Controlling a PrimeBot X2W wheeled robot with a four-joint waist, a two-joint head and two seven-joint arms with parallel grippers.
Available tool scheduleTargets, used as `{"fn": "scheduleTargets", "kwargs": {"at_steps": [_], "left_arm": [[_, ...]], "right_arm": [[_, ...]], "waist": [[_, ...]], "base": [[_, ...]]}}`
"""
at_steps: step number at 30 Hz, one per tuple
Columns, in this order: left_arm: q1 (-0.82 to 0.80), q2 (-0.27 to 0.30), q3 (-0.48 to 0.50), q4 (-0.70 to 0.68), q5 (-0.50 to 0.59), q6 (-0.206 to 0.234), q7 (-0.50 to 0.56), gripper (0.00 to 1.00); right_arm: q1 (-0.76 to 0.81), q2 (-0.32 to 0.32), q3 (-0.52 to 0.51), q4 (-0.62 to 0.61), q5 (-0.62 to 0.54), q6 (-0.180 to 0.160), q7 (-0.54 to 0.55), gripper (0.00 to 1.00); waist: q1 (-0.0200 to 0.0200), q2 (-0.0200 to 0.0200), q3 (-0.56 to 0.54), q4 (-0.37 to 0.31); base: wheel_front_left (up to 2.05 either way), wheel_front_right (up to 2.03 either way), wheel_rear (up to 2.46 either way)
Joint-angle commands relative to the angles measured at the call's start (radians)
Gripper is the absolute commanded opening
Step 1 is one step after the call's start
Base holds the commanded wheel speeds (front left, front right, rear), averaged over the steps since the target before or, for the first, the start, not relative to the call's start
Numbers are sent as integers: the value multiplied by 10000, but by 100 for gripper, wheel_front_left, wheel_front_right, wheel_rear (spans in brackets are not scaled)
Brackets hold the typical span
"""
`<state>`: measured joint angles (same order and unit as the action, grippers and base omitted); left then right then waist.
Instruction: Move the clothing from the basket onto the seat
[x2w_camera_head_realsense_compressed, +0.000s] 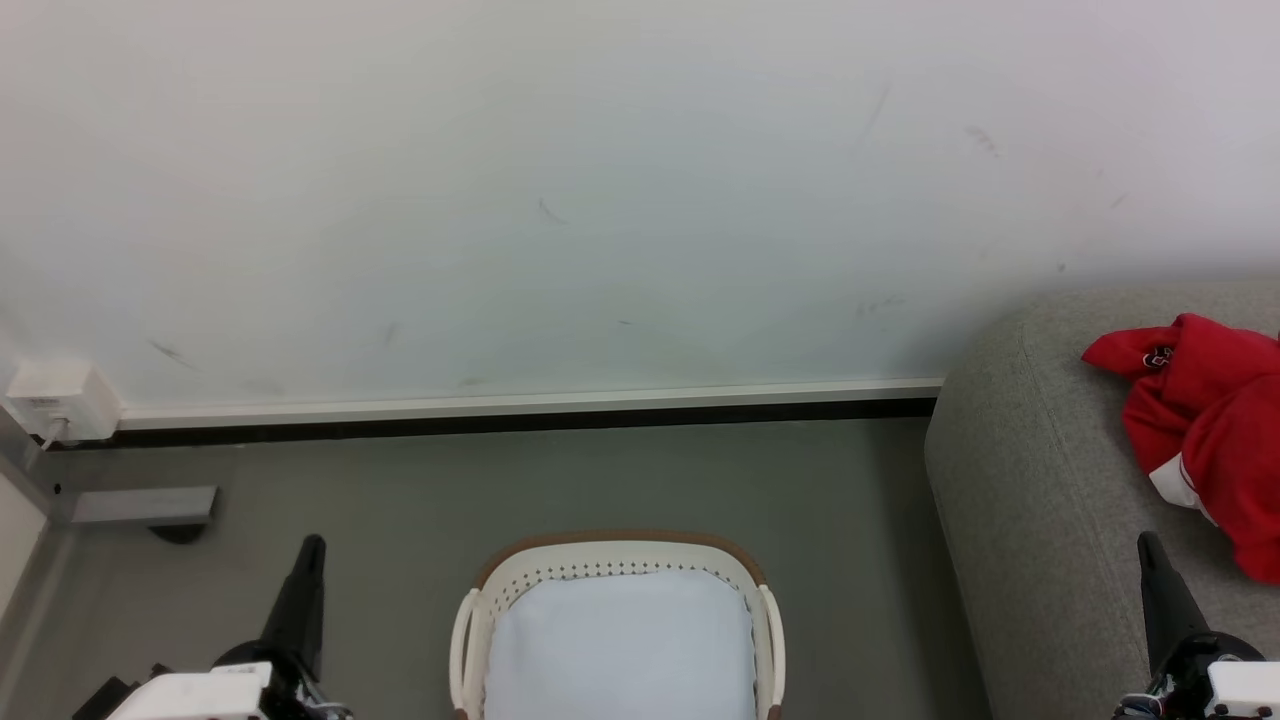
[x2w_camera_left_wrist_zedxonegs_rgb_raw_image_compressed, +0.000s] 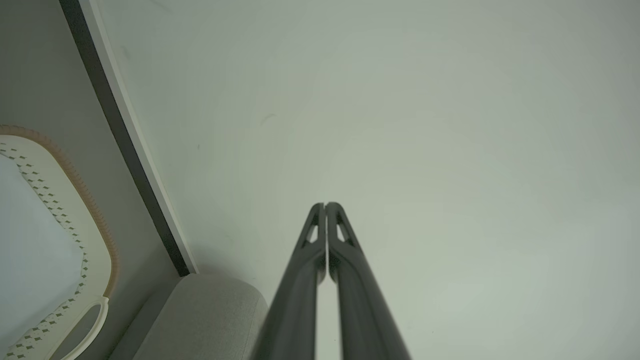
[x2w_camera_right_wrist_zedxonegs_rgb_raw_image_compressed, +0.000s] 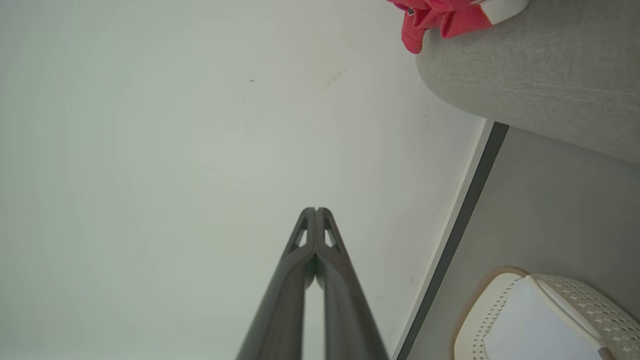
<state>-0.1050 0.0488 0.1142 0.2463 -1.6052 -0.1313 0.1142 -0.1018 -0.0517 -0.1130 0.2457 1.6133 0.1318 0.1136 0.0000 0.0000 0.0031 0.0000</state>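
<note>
A: Starting with the arms: how posed?

B: Both low. Left gripper (x2w_camera_head_realsense_compressed: 312, 545) at the lower left of the head view, over the grey floor (x2w_camera_head_realsense_compressed: 600, 480), dark fingers pressed flat together, tips aimed up toward the wall (x2w_camera_head_realsense_compressed: 600, 200). Pinching nothing.

A: And the right gripper (x2w_camera_head_realsense_compressed: 1148, 540)?

B: Same pose at the lower right, seen against the grey fabric of the seat (x2w_camera_head_realsense_compressed: 1030, 500). Fingers closed tip to tip, nothing between them. Near the clothing (x2w_camera_head_realsense_compressed: 1210, 420) but apart from it.

A: Where exactly, that clothing?

B: Lying on the seat, toward the right edge of the head view. Bright red, crumpled in a heap, white trim along one hem, a small dark mark near the top fold. Any lettering too bunched to read.

A: And the basket (x2w_camera_head_realsense_compressed: 620, 545)?

B: On the floor between the two grippers, left of the seat and apart from it. White perforated wall, brown band on the rim, pale white-blue lining (x2w_camera_head_realsense_compressed: 620, 640) inside.

A: Anything extra from the wrist views?

B: From the left wrist: closed fingertips against bare wall, a basket handle loop (x2w_camera_left_wrist_zedxonegs_rgb_raw_image_compressed: 95, 320) at the bottom left, a rounded corner of the seat just beside it. From the right wrist: a red fold at the seat's rounded edge, set against the wall, plus the dark skirting strip (x2w_camera_right_wrist_zedxonegs_rgb_raw_image_compressed: 465, 210) running between seat and basket. From the head: a white box (x2w_camera_head_realsense_compressed: 60, 400) on the wall at far left, with a cable.
</note>
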Motion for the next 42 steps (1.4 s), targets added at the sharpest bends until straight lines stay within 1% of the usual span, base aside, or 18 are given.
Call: {"fn": "scheduleTargets", "kwargs": {"at_steps": [1, 42], "left_arm": [[-74, 23, 0, -34, -139, 11, 39, 0], [-73, 23, -1, -36, -141, 11, 36, 0]], "right_arm": [[-116, 6, -43, -38, 5, -21, 29, 0], [-118, 10, -53, -37, -9, -21, 36, 0]], "waist": [[0, 0, 0, 0], [0, 0, 0, 0]], "base": [[0, 0, 0], [0, 0, 0]]}}
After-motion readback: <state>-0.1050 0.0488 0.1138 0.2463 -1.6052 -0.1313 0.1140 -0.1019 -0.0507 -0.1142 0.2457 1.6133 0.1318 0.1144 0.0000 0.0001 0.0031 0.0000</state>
